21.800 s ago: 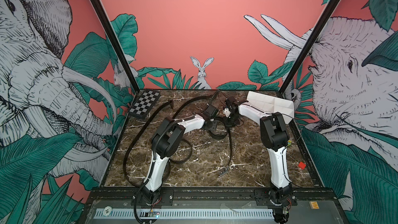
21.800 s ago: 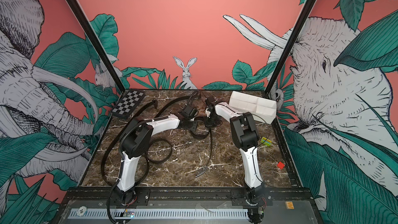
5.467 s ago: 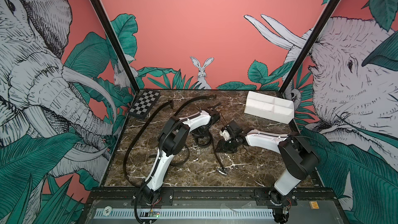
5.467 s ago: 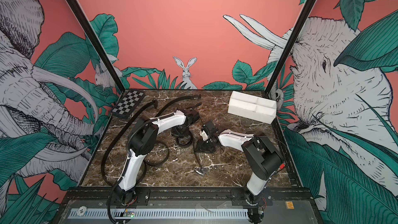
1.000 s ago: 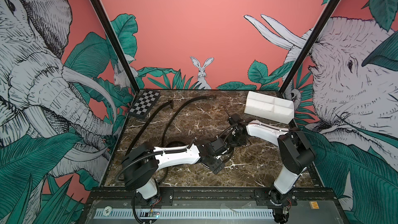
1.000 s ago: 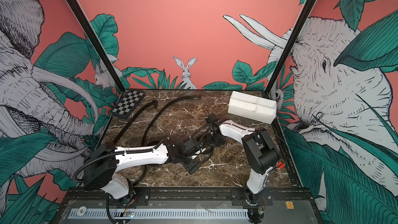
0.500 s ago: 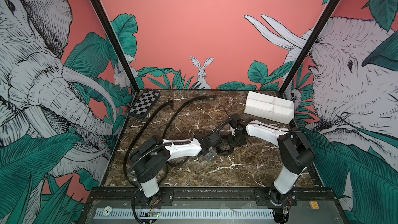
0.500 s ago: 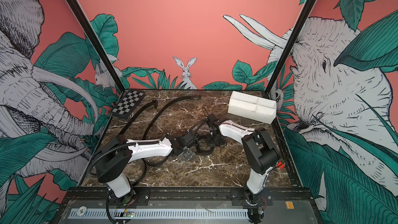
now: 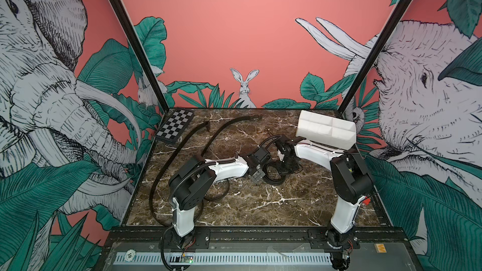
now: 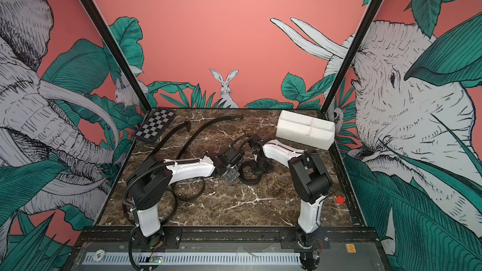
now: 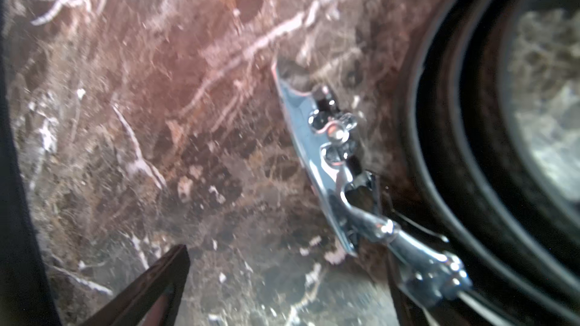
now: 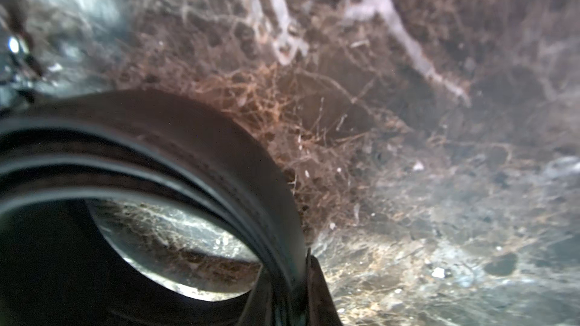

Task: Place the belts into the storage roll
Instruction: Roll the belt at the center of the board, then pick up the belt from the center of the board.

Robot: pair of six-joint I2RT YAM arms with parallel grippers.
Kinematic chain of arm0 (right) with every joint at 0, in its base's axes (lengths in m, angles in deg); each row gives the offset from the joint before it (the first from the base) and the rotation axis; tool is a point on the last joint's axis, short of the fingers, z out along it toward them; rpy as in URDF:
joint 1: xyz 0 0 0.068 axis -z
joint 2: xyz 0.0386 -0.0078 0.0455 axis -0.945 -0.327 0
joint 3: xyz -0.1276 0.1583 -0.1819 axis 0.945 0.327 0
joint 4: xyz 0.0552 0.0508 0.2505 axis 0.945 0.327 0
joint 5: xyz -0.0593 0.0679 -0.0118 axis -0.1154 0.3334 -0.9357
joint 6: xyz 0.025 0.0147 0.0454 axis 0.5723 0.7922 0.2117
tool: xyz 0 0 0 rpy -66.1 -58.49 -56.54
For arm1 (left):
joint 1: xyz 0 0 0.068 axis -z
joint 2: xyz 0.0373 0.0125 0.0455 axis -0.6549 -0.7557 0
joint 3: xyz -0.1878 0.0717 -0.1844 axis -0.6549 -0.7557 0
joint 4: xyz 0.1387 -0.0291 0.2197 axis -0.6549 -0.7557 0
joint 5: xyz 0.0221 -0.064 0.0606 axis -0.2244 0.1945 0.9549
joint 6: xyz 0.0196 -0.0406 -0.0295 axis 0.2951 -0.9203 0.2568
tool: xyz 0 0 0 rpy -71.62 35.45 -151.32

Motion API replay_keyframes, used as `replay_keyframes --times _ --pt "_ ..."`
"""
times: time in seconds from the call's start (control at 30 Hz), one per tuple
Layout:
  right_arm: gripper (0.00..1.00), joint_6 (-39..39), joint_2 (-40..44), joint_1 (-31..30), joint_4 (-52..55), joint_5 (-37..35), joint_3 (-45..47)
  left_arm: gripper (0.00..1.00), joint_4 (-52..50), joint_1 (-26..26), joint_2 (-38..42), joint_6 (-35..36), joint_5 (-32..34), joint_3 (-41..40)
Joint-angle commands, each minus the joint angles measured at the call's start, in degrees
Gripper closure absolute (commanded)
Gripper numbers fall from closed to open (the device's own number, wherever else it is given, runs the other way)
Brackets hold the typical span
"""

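One belt [image 9: 273, 180] lies rolled in a loose coil at the table's middle, seen in both top views [image 10: 247, 179]. My right gripper [image 12: 292, 296] is shut on the coil's stacked layers [image 12: 188, 139] and stands on its far right side [image 9: 283, 170]. My left gripper [image 9: 257, 178] hovers open just left of the coil. In the left wrist view its silver buckle [image 11: 332, 158] lies on the marble beside the coil [image 11: 455, 120], and the left gripper [image 11: 282, 293] holds nothing. Two more belts [image 9: 198, 129] [image 9: 234, 120] trail along the left half. The storage roll [image 9: 326, 129] sits at the far right.
A checkerboard [image 9: 176, 126] lies at the far left corner. Belt loops [image 9: 216, 196] run under my left arm. A small red object [image 10: 339, 199] sits near the right edge behind my right arm. Black frame posts stand at both far corners.
My left gripper has drawn back from the front of the table toward the coil, its elbow rising and its jaws widening slightly. My right gripper has stayed shut on the coil.
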Motion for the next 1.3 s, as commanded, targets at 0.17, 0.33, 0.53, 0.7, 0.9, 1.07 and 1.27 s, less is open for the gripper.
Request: replay_keyframes --times 0.17,0.33,0.53,0.7,0.9,1.07,1.27 --pt "1.0 -4.68 -3.0 -1.11 3.34 -4.78 -1.39 0.01 -0.98 0.2 7.2 -9.97 -13.89 -4.85" --pt "1.0 -3.09 -3.8 -1.76 3.24 -4.6 -1.95 0.01 -2.99 0.2 5.83 -16.15 -26.52 -4.47" --pt "1.0 -1.05 -3.52 -2.4 2.93 -5.26 -1.6 0.03 1.09 0.12 8.21 -24.67 -31.11 -8.22" --pt "1.0 -0.13 -3.61 -2.77 2.57 -5.25 -1.68 0.05 1.25 0.12 11.14 -30.23 -30.45 -9.25" --pt "1.0 0.65 -3.4 -2.9 2.52 -5.43 -1.41 0.05 0.53 -0.02 15.86 -36.46 -31.73 -10.26" --pt "1.0 1.62 -2.83 -2.95 2.5 -5.26 -1.08 0.07 1.75 -0.24 16.15 -41.29 -37.99 -8.5" --pt "1.0 2.45 -1.81 -2.97 2.28 -5.71 -0.27 0.04 7.49 -0.24 15.68 -59.88 -44.67 -11.25"
